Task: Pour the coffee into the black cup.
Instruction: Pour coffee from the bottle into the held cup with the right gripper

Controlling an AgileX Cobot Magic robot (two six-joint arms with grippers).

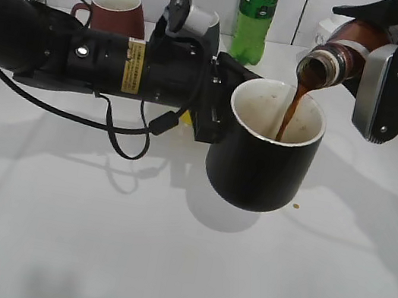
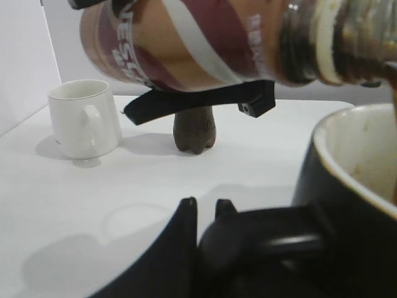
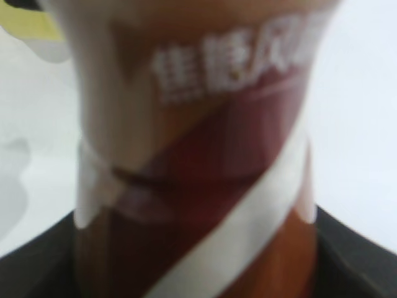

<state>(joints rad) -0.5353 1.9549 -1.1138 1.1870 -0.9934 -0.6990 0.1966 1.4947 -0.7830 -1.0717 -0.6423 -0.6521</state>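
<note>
Your left jaws clamp black cup (image 1: 263, 156) handle, steadying it; right jaws grip tilted coffee bottle (image 1: 344, 59), stream landing inside.

White table (image 1: 91, 238): maroon mug (image 1: 117, 11), green bottle (image 1: 255, 16), white mug (image 2: 85, 118); brown drip perhaps (image 1: 296, 207).
</note>
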